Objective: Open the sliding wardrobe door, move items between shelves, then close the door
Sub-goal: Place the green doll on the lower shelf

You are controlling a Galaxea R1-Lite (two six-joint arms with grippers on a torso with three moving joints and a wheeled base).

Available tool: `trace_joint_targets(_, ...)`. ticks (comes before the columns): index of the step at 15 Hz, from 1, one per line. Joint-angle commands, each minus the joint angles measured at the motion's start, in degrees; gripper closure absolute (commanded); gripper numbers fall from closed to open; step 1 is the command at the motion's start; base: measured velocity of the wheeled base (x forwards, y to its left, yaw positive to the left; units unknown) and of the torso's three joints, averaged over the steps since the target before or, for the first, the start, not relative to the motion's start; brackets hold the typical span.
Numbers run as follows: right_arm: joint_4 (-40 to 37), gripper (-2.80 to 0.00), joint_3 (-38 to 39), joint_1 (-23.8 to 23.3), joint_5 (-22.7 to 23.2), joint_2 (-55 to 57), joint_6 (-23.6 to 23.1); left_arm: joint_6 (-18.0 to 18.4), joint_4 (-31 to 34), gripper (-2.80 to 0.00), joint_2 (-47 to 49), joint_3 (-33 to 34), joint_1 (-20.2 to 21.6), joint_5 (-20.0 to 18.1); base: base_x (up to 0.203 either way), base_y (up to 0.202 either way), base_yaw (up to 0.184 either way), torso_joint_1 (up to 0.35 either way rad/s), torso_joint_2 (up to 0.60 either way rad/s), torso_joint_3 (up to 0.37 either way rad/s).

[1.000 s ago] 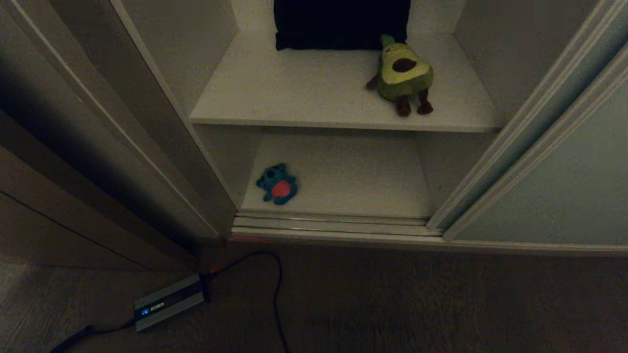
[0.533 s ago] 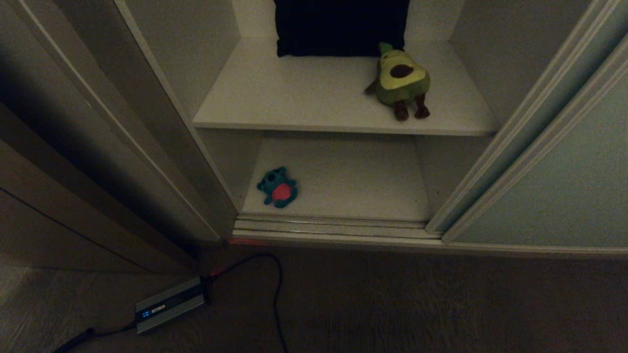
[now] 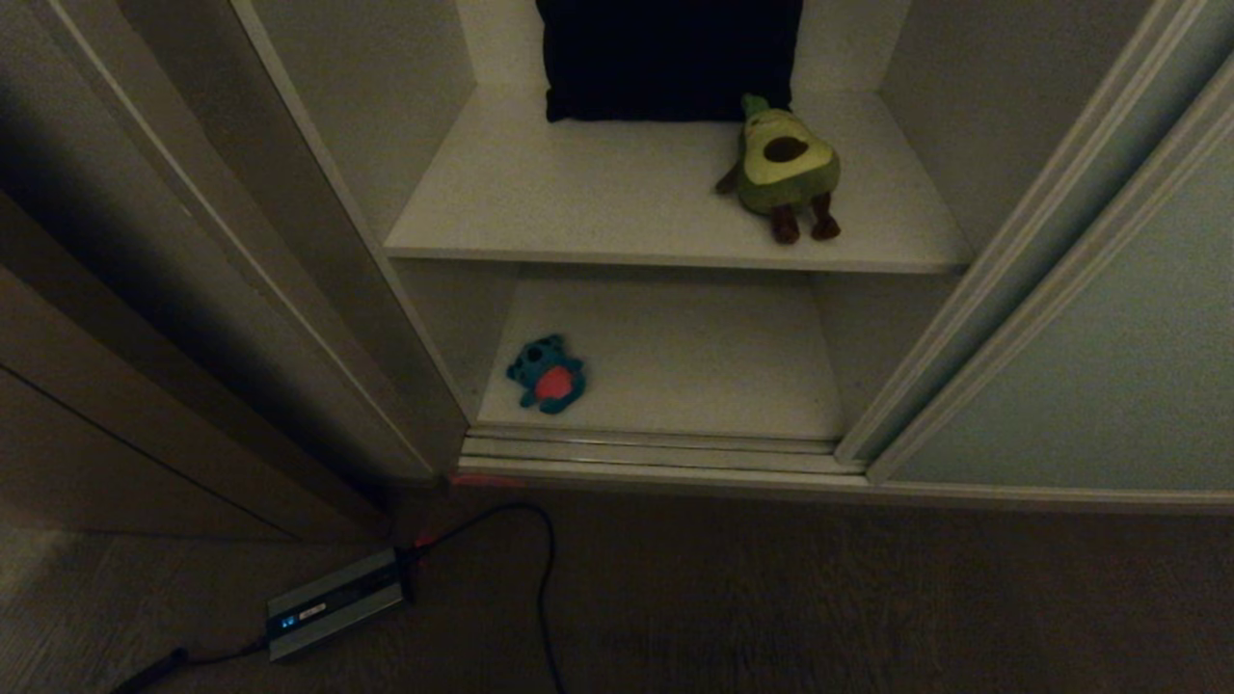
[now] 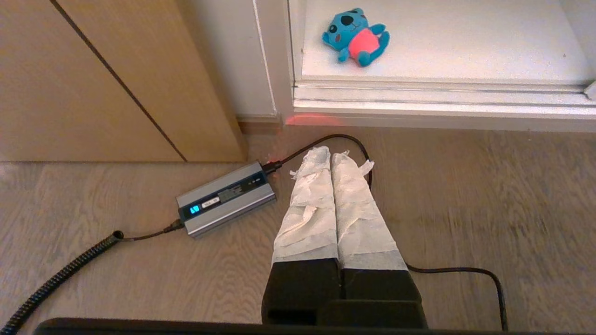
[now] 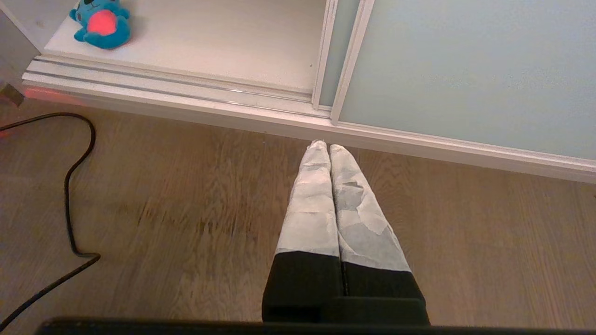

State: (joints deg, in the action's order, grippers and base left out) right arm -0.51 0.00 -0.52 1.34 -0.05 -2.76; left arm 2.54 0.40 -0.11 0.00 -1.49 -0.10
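The pale grey-green sliding wardrobe door (image 3: 1109,366) stands slid to the right, leaving the wardrobe open. A green avocado plush (image 3: 783,169) sits on the upper off-white shelf (image 3: 578,202). A teal monster plush (image 3: 546,373) with a red-pink belly lies on the lower shelf (image 3: 694,366), near its front left corner. Neither arm shows in the head view. My left gripper (image 4: 331,153) hangs shut and empty above the wood floor, short of the teal monster plush (image 4: 356,37). My right gripper (image 5: 324,145) is shut and empty too, just before the sliding wardrobe door (image 5: 465,70).
A grey box (image 3: 333,602) with a black cable (image 3: 545,578) lies on the floor at the wardrobe's front left. A ribbed metal track (image 3: 656,448) runs along the threshold. A dark folded cloth (image 3: 670,58) sits at the back of the upper shelf. Brown wooden boards (image 4: 93,79) stand left.
The whole head view has shifted slightly downward in the picture, so the camera has tilted up a little. The toys, the door and both grippers have stayed put.
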Motion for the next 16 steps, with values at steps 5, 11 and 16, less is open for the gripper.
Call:
trace_joint_targets(5, -0.02, 0.00, 0.18, 0.00, 0.07, 0.05, 0.02, -0.04, -0.11, 0.00, 0.00, 0.00, -0.01, 0.01, 0.000, 0.000, 0.000, 0.000, 0.00, 0.000)
trace_joint_targets(11, -0.02, 0.00, 0.18, 0.00, 0.07, 0.05, -0.06, 0.01, -0.05, 0.00, -0.02, 0.00, -0.01, -0.08, 0.000, 0.000, 0.000, 0.000, 0.00, 0.000)
trace_joint_targets(16, -0.02, 0.00, 0.18, 0.00, 0.07, 0.05, -0.06, 0.10, 0.04, 0.00, 0.02, 0.00, -0.01, 0.01, 0.001, 0.067, -0.008, 0.001, 0.00, 0.003)
